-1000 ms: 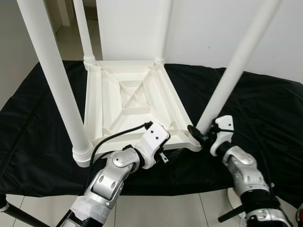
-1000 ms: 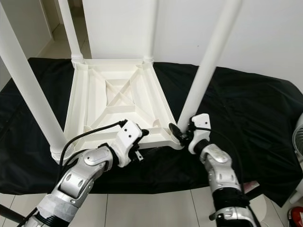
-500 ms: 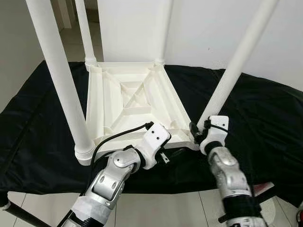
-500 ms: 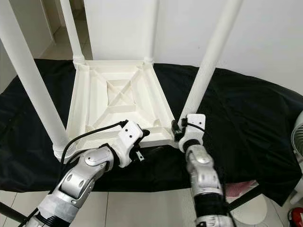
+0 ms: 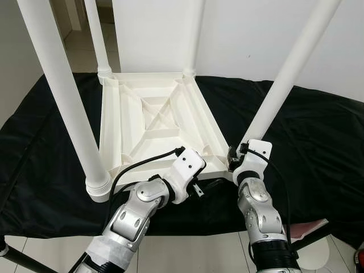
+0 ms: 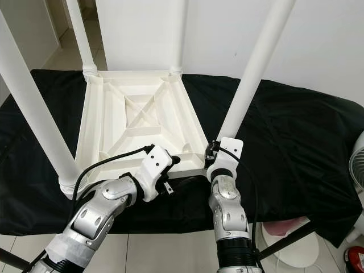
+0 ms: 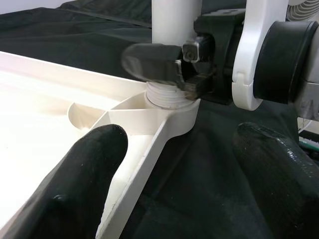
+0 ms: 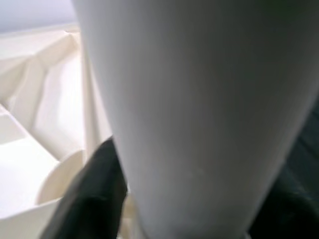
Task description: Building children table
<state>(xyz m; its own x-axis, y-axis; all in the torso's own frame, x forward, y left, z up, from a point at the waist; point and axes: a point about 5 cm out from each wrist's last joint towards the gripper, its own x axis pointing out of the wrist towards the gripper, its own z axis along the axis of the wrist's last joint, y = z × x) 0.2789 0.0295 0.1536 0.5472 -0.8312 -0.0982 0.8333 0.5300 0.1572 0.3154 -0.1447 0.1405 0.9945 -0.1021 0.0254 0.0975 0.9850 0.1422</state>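
White plastic children's table lies upside down on a counter covered with a black cloth, ribbed underside facing up. Four white legs stand up from its corners.

Near-left leg — tall tube, threaded collar seated at the near-left corner, back from the cloth's front edge. Far-left leg and far-right leg rise from the two back corners toward the white wall.

Left pincer sits at the table's near edge, just left of the near-right corner. Its two black fingers are spread apart: one rests over the tabletop's rim, the other hangs over the cloth outside the rim. Released, grasping nothing. A black cable loops from the left wrist back along the silver arm.

Near-right leg leans a little outward to the right; its threaded base sits in the corner socket. Right pincer is clenched on this leg just above the collar — one finger seen wrapped across the front of the tube in the left wrist view, fingers on either side of the tube in the right wrist view.

A white fan shows at the far right edge.
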